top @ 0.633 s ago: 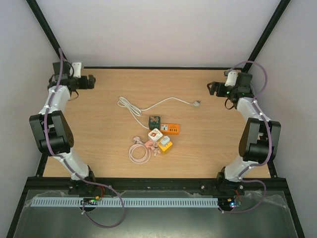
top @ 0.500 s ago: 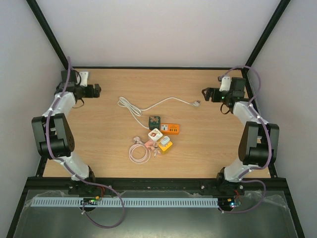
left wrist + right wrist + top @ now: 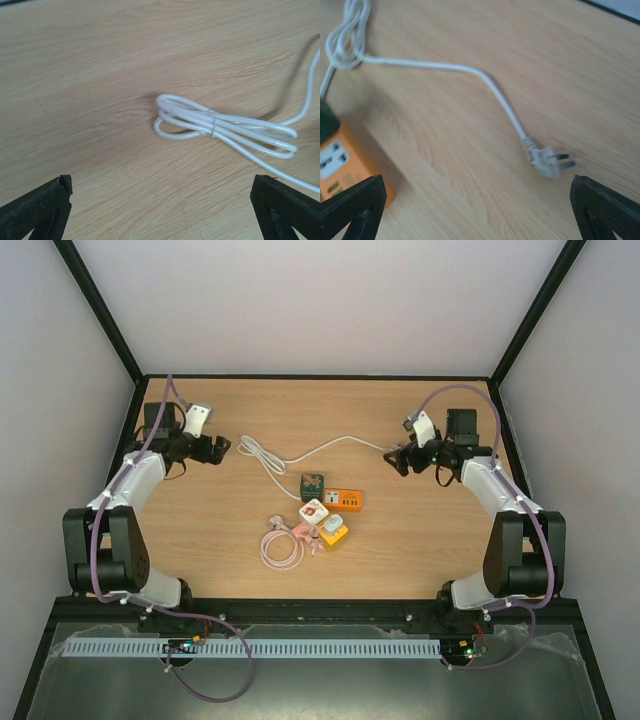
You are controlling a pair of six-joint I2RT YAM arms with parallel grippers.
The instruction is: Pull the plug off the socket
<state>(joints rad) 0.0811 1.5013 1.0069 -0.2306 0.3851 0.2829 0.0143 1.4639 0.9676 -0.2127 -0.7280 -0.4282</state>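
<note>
The left claw [image 3: 222, 449] is wide open and holds nothing, near the looped white cord [image 3: 225, 127], which is smooth and shiny. The orange socket box [image 3: 346, 501] sits mid-table, at 4 o'clock from that claw. Little hard cubes [image 3: 313, 510] crowd beside it. I cannot tell which is plugged in. I think one claw should pin the box while the other pulls straight out. The right claw [image 3: 395, 461] is wide open too, by a loose flat-pinned plug [image 3: 547, 161].
</note>
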